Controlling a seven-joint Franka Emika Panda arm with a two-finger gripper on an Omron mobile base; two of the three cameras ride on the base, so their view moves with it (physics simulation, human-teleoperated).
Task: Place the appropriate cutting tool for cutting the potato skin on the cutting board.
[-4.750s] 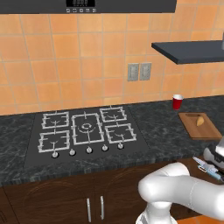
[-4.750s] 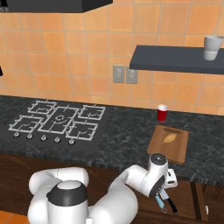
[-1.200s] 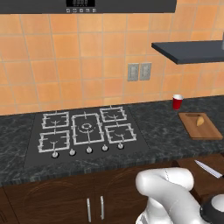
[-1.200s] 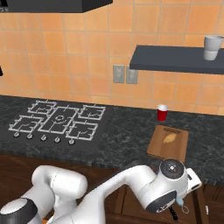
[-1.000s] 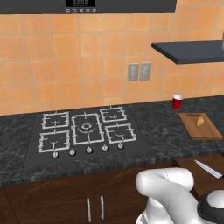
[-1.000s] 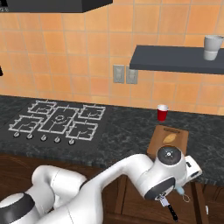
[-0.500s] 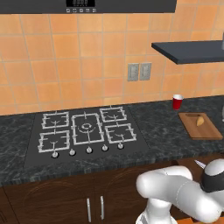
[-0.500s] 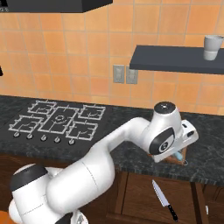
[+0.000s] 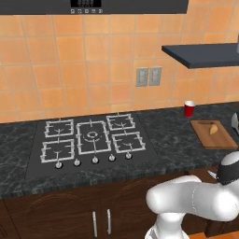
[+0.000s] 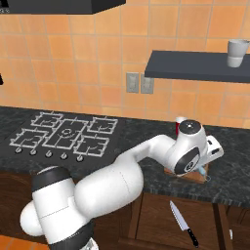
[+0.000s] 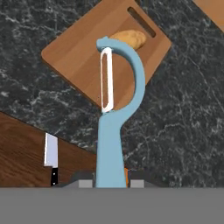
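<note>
Fingers (image 11: 111, 177) clenched on the light-blue handle of the peeler (image 11: 114, 109); the two dark tips sit either side of the handle at 6 o'clock of the hand view. Peeler is carried in the air, not resting on anything.

Peeler long axis runs 6 to 12 o'clock in the hand view: handle at 6, curved head and white blade at 12, pointing away from the hand. Head tip overlaps the potato (image 11: 129, 38) in this view; contact or clearance cannot be told.

Below the peeler: cutting board (image 11: 78, 57), lying on the dark stone table (image 11: 183, 113), turned diagonally, its slot at about 1 o'clock. Potato lies on the board near that slot end. In the right base view the hand (image 10: 207, 152) sits over the board (image 10: 185, 175) by the table's front edge.

Knife (image 11: 51, 157) at 8 o'clock, off the table, lower down on the dark wood; also seen there in the right base view (image 10: 183, 223).

Risks, as judged:
- Hand appears to hang over the board's near edge; letting go here may drop the handle end onto the table or over the front edge.
- A release from height could bounce the peeler off the board.
- Lowering straight ahead could knock the potato off the far end.
</note>
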